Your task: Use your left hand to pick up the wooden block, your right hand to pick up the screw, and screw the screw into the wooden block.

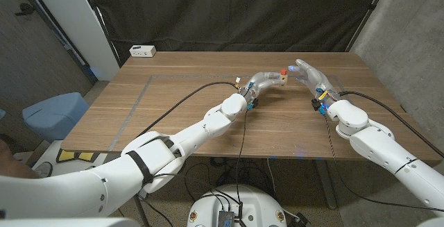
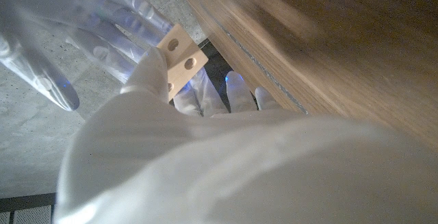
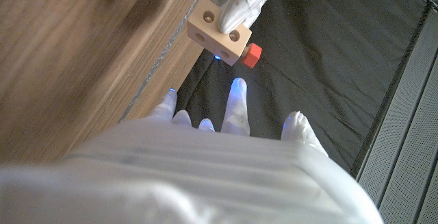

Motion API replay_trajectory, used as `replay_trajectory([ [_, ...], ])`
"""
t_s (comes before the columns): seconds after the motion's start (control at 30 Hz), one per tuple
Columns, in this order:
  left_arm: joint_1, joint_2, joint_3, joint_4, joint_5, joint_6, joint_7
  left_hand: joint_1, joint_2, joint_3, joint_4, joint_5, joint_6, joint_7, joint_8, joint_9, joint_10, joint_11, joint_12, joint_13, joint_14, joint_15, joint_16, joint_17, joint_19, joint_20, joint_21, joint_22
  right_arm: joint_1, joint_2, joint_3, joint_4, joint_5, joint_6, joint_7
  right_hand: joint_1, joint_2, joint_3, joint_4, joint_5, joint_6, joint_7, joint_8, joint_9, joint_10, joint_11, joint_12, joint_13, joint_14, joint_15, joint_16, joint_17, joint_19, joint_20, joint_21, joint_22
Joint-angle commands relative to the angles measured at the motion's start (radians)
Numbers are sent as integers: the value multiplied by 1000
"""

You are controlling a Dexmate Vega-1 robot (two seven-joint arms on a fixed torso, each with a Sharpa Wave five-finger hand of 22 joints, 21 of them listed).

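Holding the wooden block [image 1: 283, 78] up over the far middle of the table [image 1: 173, 109], my left hand [image 1: 262, 82] has its fingers wrapped round the block's near end, with the red screw [image 1: 283, 69] standing on the block's upper face. In the right wrist view the red head [image 3: 252, 55] sits against one face of the block [image 3: 220, 31], so I judge the screw is already seated in a hole, though how deep I cannot tell. My right hand [image 1: 310, 77] is just beside the block, on the side away from the left hand, fingers spread and holding nothing. It is the nearer free hand to the screw, which lies a little toward the left hand from its fingertips [image 3: 237, 90]. I judge the next move depends on bringing thumb and fingers around that head, along the screw's upright axis.
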Motion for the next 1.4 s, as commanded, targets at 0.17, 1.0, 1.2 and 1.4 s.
replay_trajectory([
  [0.17, -5, -5, 0, 14, -2, -7, -3, 1, 9, 33, 28, 3, 29, 5, 5, 4, 12, -2, 7, 6, 8, -50, 3, 2, 3, -7, 3, 3, 41, -12, -26, 26, 16, -7, 60, -16, -1, -1, 10, -2, -14, -5, -1, 3, -45, 0, -1, 2, -84, 4, -1, 3, -21, 7, -3, 4],
  [1.0, -13, -12, 0, 36, -6, -18, -11, 0, 7, 33, 27, 3, 28, 6, 5, 4, 12, -3, 7, 5, 9, -51, 2, 2, 2, -7, 3, 3, 61, -21, -39, 30, 26, -13, 81, -27, 4, 0, 15, 2, 35, 3, 28, 3, -38, -19, 14, 2, -91, -2, 8, 1, -30, 10, 6, 3],
  [1.2, -12, -12, 1, 34, -7, -15, -12, 0, 7, 32, 27, 2, 29, 6, 6, 4, 13, -3, 7, 5, 9, -52, 3, 2, 3, -8, 3, 3, 58, -25, -38, 26, 24, -11, 80, -27, 5, 2, 15, 2, 59, 9, 35, 3, -28, -24, 18, 2, -89, -4, 10, 0, -28, 10, 8, 3],
  [1.4, -9, -10, 1, 27, -7, -12, -12, 0, 8, 33, 27, 3, 30, 6, 6, 4, 11, -2, 7, 6, 8, -50, 2, 2, 2, -7, 2, 3, 52, -28, -35, 19, 25, -14, 74, -27, 5, 3, 14, 3, 71, 8, 38, 4, -18, -28, 22, 2, -84, -4, 12, -2, -23, 9, 10, 3],
])
